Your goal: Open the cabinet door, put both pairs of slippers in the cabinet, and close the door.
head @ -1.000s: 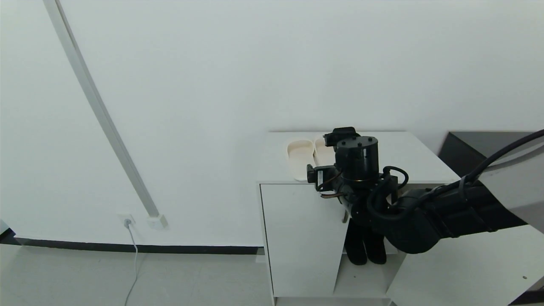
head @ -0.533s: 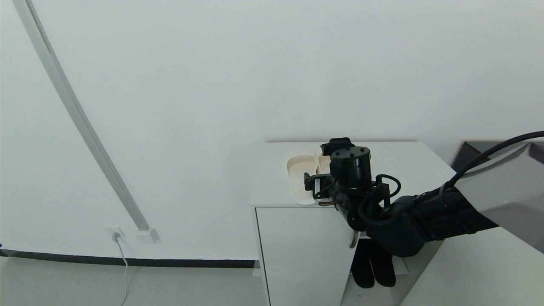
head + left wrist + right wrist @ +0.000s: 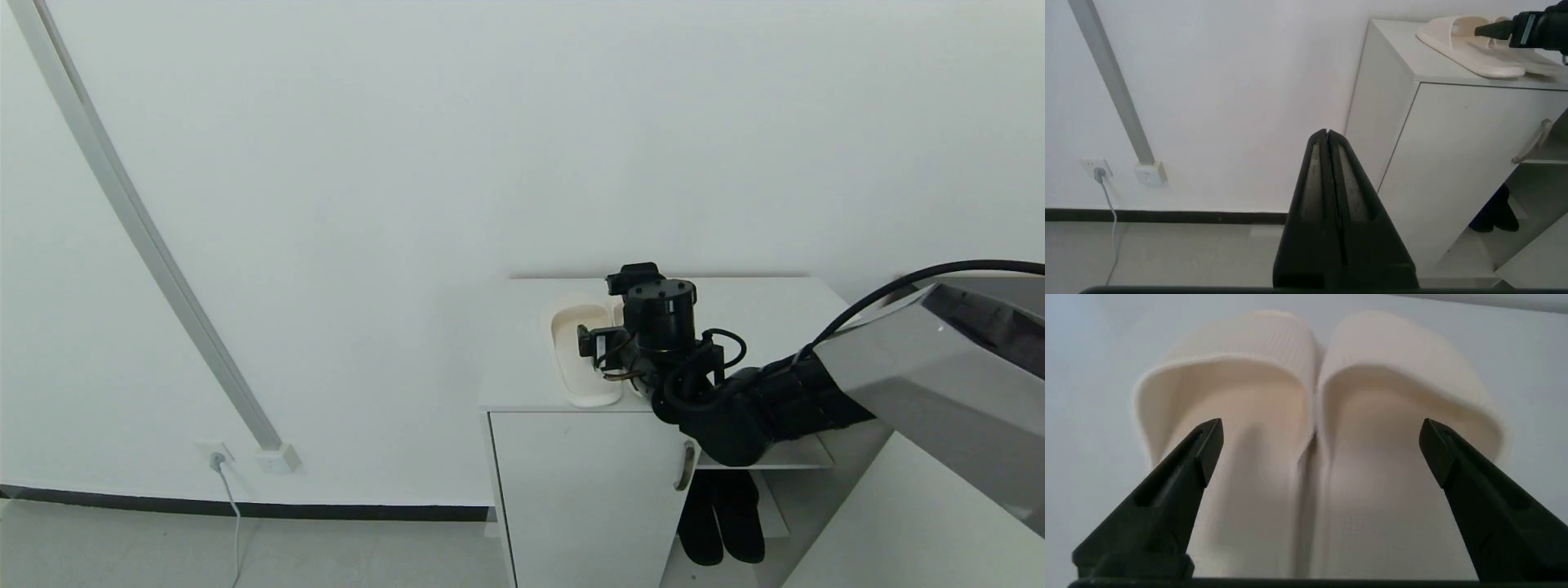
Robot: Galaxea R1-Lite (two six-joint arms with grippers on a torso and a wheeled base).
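Cabinet (image 3: 775, 309): right door (image 3: 890, 531) swung open, left door (image 3: 581, 498) shut. Inside, black slippers (image 3: 723, 516) sit in the lower compartment, under the shelf (image 3: 767, 464). Cream slippers (image 3: 581, 359) lie side by side on the cabinet top, near its left edge and reaching the front edge. Right end effector (image 3: 1320, 433) spread wide over the cream pair, gripping nothing. Left end effector (image 3: 1327, 143) pressed closed, empty, off the cabinet's left side. Risk, my guess: an off-centre squeeze catches one slipper, or nudges the pair over the front edge.

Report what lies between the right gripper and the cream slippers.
Nothing: in the right wrist view the right gripper, jaws open, is already over the cream slippers.
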